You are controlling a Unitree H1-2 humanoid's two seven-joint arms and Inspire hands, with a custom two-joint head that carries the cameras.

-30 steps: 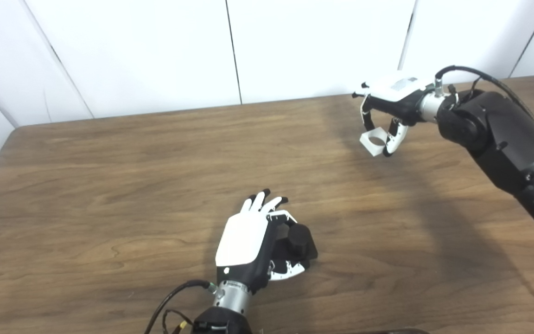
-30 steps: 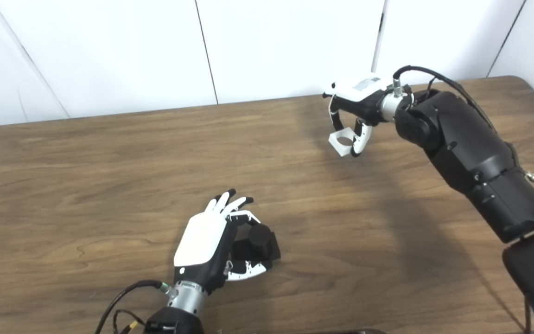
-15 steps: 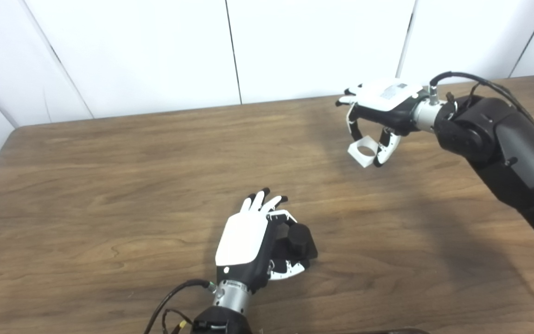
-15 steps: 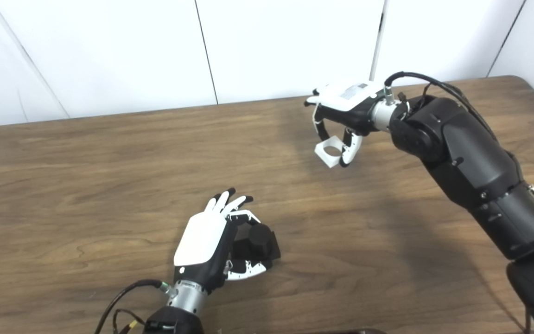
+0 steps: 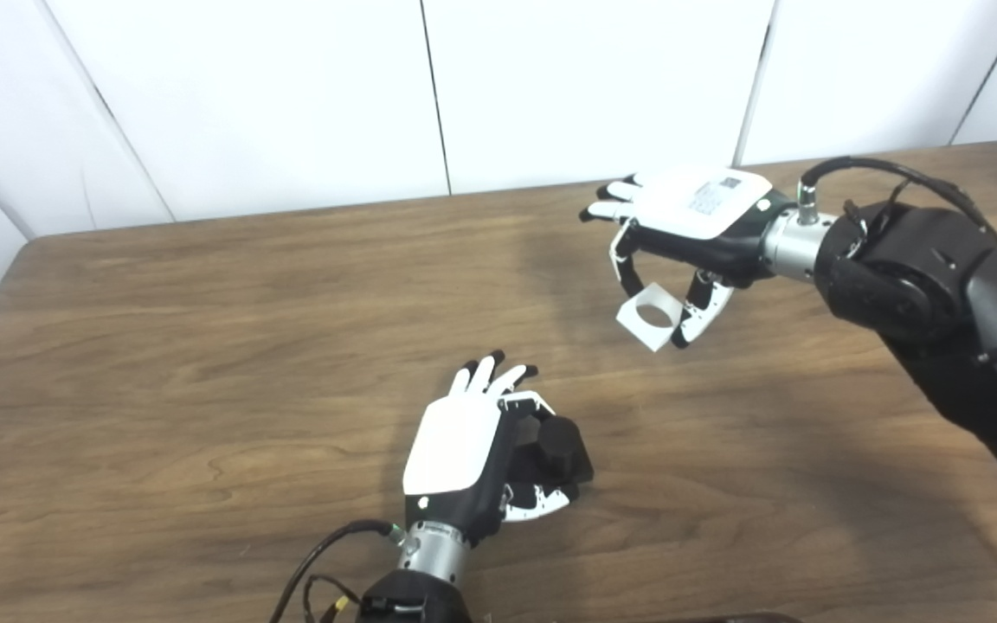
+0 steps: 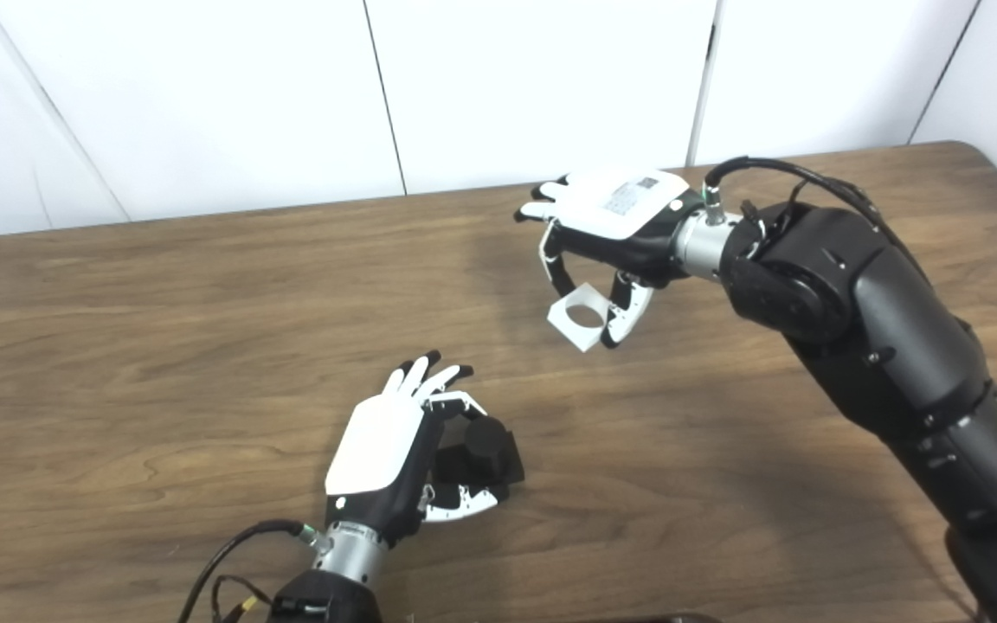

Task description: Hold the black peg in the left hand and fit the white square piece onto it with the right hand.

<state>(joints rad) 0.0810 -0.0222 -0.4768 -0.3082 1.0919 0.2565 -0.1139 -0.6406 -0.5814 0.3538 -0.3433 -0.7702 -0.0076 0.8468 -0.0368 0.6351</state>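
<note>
The black peg [image 5: 561, 439], a round stub on a square black base, sits in my left hand [image 5: 464, 454] near the table's front middle, with the hand shut on it and the stub pointing up. My right hand [image 5: 689, 221] hovers above the table to the upper right and is shut on the white square piece [image 5: 652, 316], pinched between thumb and fingers. The piece has a round hole through it and hangs tilted, well apart from the peg, up and to the right of it.
The brown wooden table [image 5: 204, 346] fills the view, with white wall panels [image 5: 291, 86] behind its far edge. My right arm [image 5: 940, 294] reaches in across the right side. A cable [image 5: 325, 554] trails from the left wrist at the front edge.
My right hand has carried the white square piece left and toward the front, closer to the peg. The left hand and peg have stayed still.
</note>
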